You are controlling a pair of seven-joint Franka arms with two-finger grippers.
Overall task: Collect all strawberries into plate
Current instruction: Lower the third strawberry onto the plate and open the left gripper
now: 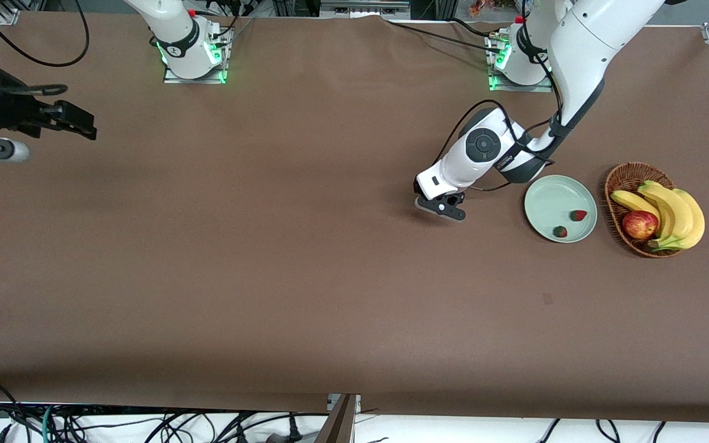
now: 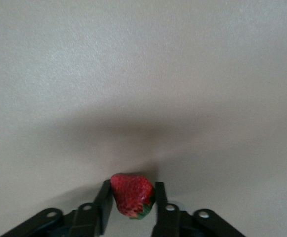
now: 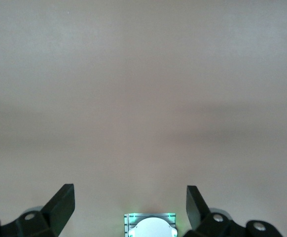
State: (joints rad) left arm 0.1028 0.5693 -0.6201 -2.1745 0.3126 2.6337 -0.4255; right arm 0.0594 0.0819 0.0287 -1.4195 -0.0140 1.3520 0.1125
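Here, working across the front view from the right arm's end of the table, your right gripper (image 1: 53, 120) moves high over bare brown cloth; its own wrist view shows the black fingers (image 3: 59, 205) spread wide with nothing between them.

Next comes your left gripper (image 1: 440, 206), low over the brown tabletop (image 1: 268, 246) just beside the round pale mint-green plate (image 1: 545, 197). Its wrist view shows the jaws clenched on the third small red strawberry (image 2: 131, 195), gripped across its sides with the green cap pointing down toward the wrist. Whether the berry is off the cloth yet, you cannot tell.

On the plate lie two small red strawberries (image 1: 578, 215), one nearer the front camera (image 1: 559, 231), the other toward the edge facing the brown wicker basket (image 1: 614, 184) with its yellow bananas (image 1: 674, 215) and red-yellow apple (image 1: 639, 224).

So what the coming move turns on: the plate lies from the jaws toward the left arm's end of the table, close by, and the left arm is far the nearer. You would probably carry the berry sideways over the rim onto the bare part of the dish and release there.
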